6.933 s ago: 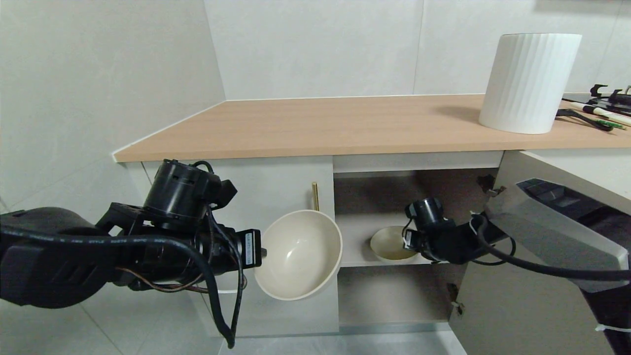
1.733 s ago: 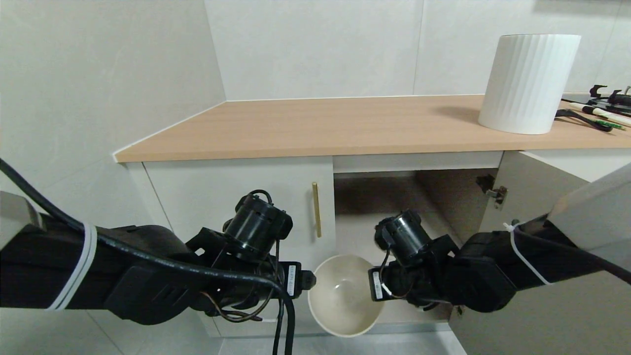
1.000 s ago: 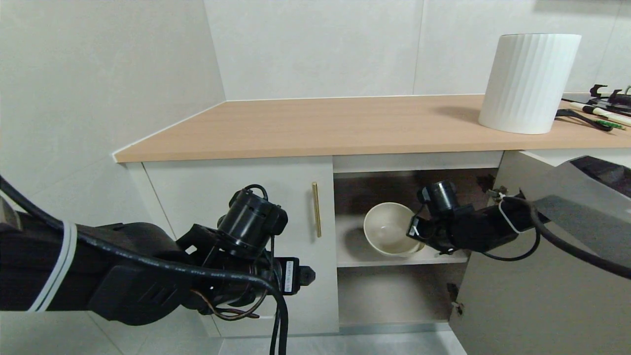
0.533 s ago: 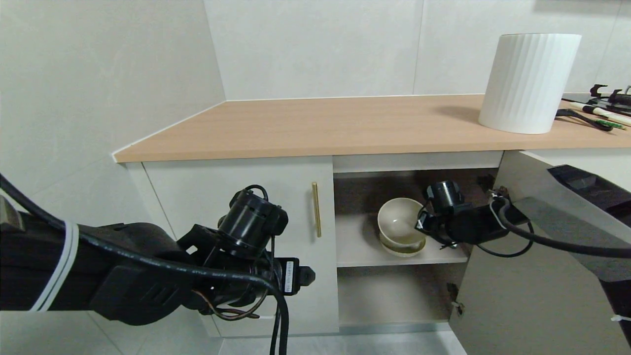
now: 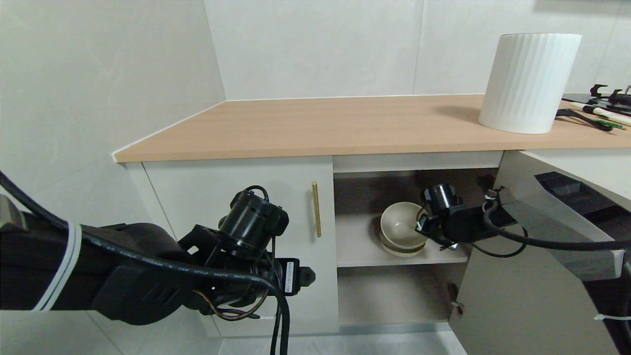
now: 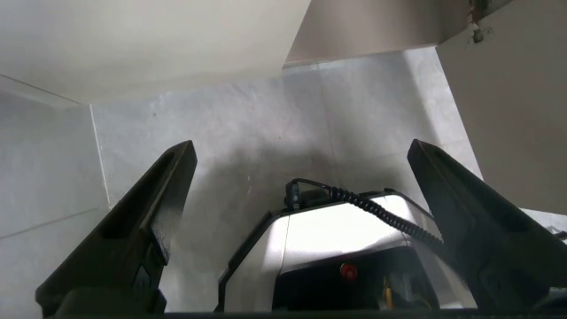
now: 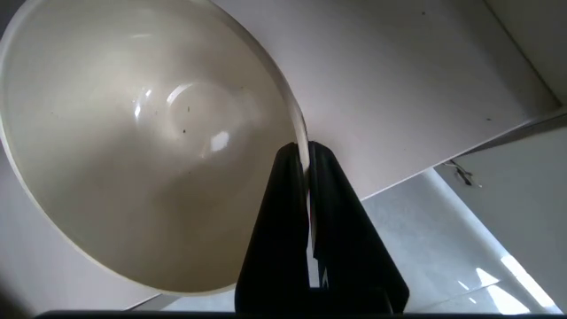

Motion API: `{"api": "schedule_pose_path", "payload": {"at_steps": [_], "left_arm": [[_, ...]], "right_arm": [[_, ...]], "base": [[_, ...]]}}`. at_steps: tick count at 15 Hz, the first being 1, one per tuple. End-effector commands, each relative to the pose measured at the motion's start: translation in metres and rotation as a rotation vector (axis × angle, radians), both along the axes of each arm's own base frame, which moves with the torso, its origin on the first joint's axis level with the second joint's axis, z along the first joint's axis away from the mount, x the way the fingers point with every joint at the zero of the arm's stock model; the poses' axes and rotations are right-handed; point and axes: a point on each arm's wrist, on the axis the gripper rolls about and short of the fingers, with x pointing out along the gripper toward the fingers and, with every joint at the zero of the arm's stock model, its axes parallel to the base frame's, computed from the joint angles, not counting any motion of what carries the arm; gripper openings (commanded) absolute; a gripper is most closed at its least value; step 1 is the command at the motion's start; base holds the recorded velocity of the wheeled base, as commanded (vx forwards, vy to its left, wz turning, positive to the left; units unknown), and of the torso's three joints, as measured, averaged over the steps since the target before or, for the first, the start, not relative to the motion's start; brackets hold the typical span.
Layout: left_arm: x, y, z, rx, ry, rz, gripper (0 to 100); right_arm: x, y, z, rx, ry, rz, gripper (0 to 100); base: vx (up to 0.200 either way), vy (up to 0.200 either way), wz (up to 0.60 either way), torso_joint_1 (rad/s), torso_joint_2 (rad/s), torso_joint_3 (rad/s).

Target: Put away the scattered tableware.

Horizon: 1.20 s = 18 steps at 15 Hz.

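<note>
Inside the open right half of the white cabinet, over its middle shelf (image 5: 356,246), my right gripper (image 5: 420,227) is pressed together on the rim of a round cream-coloured bowl (image 5: 400,224). In the right wrist view the two black fingers (image 7: 285,204) pinch the thin edge of that bowl (image 7: 151,133) between them, one inside the rim and one outside. The bowl is tipped a little, with its hollow turned toward the cabinet opening. It sits directly over a second, flatter cream dish (image 5: 400,251) that lies on the same shelf. I cannot tell whether the two are fully nested or only touching.

My left gripper (image 5: 308,277) hangs low in front of the closed left cabinet door, below its slim brass handle (image 5: 315,209). It is well apart from the bowl. Seen from the left wrist, this gripper (image 6: 301,155) is spread wide with nothing between its fingers (image 6: 146,226), and pale floor tiles lie beyond.

To the right, the other cabinet door (image 5: 517,301) stands swung open. Above, on the light wooden surface (image 5: 320,123), a tall white ribbed cylinder (image 5: 530,81) stands near the right end. Some dark-handled utensils (image 5: 599,112) lie just beside it at the edge.
</note>
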Motion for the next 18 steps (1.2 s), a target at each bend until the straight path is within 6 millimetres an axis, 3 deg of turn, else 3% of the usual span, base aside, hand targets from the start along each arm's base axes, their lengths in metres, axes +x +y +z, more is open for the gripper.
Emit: {"api": "schedule_pose_path", "payload": {"at_steps": [1, 9, 18], "left_arm": [[0.000, 0.000, -0.001, 0.001, 0.002, 0.001, 100], [0.000, 0.000, -0.001, 0.001, 0.002, 0.001, 100], [0.000, 0.000, 0.000, 0.000, 0.001, 0.001, 100]], "right_arm": [[0.000, 0.001, 0.000, 0.002, 0.000, 0.003, 0], [-0.008, 0.015, 0.002, 0.004, 0.007, 0.040, 0], [-0.008, 0.015, 0.001, 0.002, 0.012, 0.041, 0]], "base": [[0.000, 0.000, 0.00, 0.000, 0.00, 0.000], [0.000, 0.000, 0.00, 0.000, 0.00, 0.000], [0.000, 0.000, 0.00, 0.000, 0.00, 0.000]]}}
